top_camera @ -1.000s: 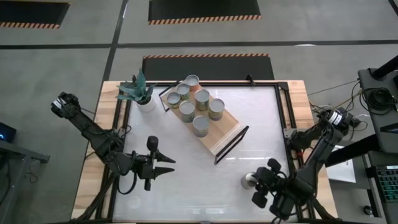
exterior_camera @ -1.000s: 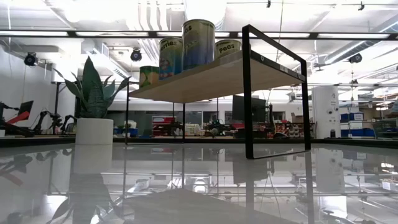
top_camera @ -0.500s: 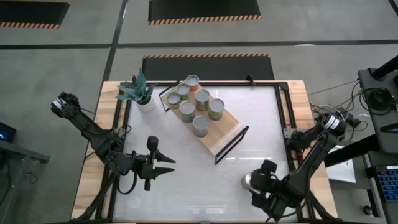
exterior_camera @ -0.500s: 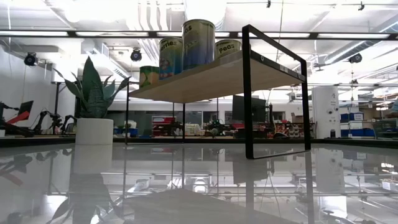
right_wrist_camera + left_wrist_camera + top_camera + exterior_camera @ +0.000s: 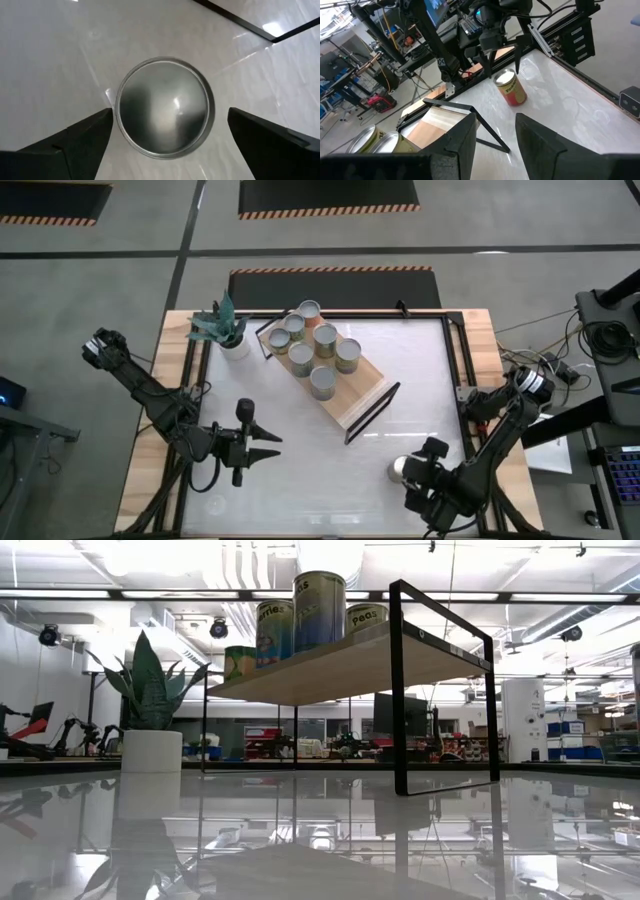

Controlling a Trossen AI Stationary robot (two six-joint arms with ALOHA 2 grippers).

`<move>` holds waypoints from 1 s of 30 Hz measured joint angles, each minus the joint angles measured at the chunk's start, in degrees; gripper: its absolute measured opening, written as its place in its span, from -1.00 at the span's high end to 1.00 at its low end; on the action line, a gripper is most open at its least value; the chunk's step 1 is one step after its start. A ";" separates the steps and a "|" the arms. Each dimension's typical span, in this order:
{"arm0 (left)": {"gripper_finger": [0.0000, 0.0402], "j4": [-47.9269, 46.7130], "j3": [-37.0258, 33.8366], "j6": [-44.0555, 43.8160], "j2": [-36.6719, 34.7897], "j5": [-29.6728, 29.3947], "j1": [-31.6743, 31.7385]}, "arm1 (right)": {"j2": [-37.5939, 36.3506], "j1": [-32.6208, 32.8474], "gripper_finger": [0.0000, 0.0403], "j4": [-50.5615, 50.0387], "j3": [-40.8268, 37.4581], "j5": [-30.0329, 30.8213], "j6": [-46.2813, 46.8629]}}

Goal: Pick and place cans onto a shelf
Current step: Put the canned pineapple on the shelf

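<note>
Right gripper [image 5: 165, 132] hangs over the last loose can [image 5: 164, 114], fingers spread wide to straddle it. Left gripper [image 5: 268, 445] waits aside, narrowly parted, holding nothing.

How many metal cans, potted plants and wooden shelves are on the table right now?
Silvery-topped metal cans on the light-wood shelf: 7
Metal can loose on the white tabletop, beneath the open right gripper: 1
Green plant in a white pot: 1
Shelf: 1
Total: 10

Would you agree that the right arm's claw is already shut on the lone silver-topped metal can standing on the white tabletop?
Not quite: the right claw is open. The right wrist view shows its fingers spread on either side of the lone silver-topped metal can, clear of it. The can does stand alone on the white tabletop.
</note>
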 joint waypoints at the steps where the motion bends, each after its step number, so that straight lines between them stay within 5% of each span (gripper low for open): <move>1: 0.40 -0.01 0.00 0.00 0.00 0.00 -0.01 | 0.00 -0.08 -0.89 -0.19 0.00 0.00 0.19; 7: 0.40 -0.04 0.00 0.00 0.00 0.00 0.00 | 0.31 -1.15 -0.87 2.36 -1.20 -0.09 0.39; 14: 0.40 -0.06 0.00 -0.17 -0.02 0.00 -0.02 | -0.44 -2.03 -0.52 4.05 -2.34 -0.47 0.01; 19: 0.40 -0.05 0.00 -0.17 -0.02 0.00 -0.02 | -3.06 -2.23 -0.49 3.95 -1.65 -0.51 0.49; 30: 0.40 0.12 0.00 -0.17 -0.02 0.00 -0.02 | -9.86 -8.40 -0.60 -5.56 13.98 -0.84 -4.89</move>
